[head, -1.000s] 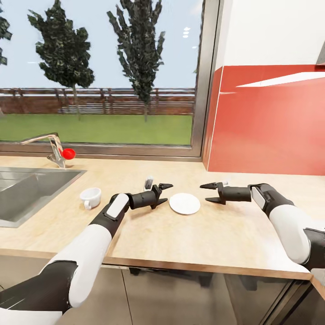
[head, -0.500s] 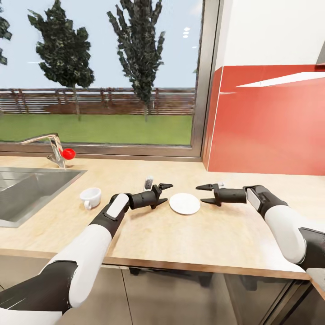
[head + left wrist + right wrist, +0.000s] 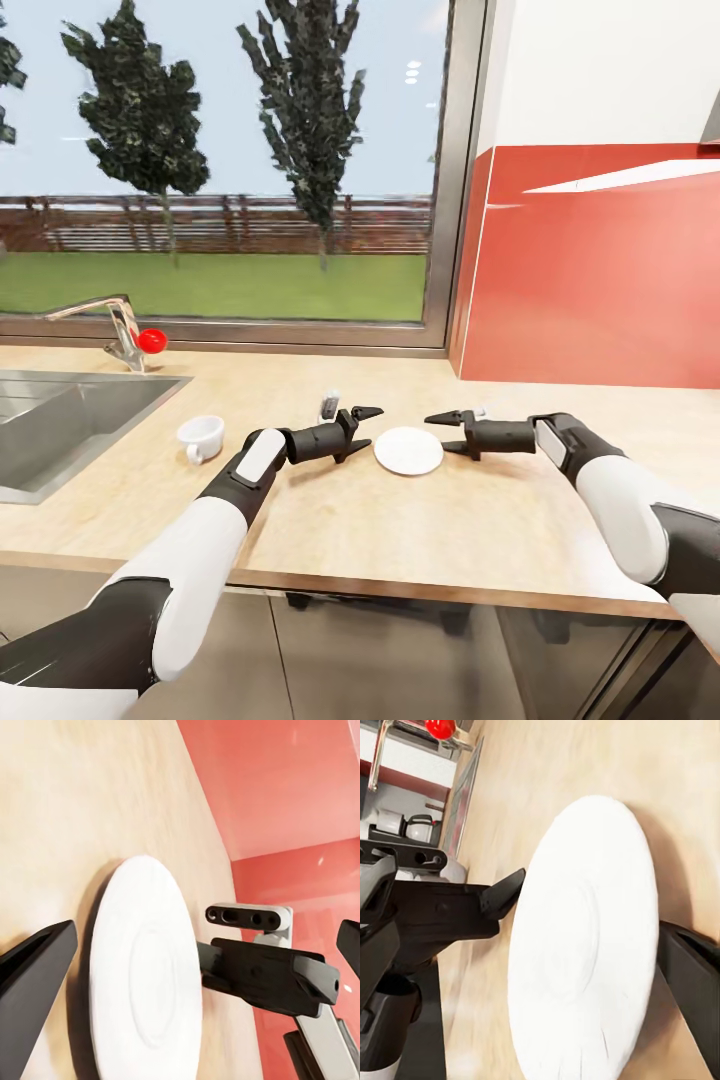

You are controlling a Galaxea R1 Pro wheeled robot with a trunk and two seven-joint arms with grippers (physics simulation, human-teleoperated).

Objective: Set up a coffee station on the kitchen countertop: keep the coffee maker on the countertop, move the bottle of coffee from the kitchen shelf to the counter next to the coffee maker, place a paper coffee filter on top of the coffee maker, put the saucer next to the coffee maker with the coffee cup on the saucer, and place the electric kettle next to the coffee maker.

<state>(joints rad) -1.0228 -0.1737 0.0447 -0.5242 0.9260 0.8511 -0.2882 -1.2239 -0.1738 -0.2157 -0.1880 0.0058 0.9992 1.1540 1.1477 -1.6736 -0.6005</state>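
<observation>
While a steel sink (image 3: 60, 420) sits at nine o'clock on the beige bench (image 3: 400, 520), a white coffee cup (image 3: 201, 436) stands just beside its rim. Toward three o'clock from the cup, the left end effector (image 3: 362, 432) rests low with its fingers spread wide, empty. Just beside it, near the middle of the bench, lies the white saucer (image 3: 408, 450), flat. At three o'clock of the saucer, the right end effector (image 3: 444, 432) points at it, fingers also spread wide, empty, tips close to the saucer's rim. Behind stand a window (image 3: 220, 170) and red wall panel (image 3: 600, 280).
</observation>
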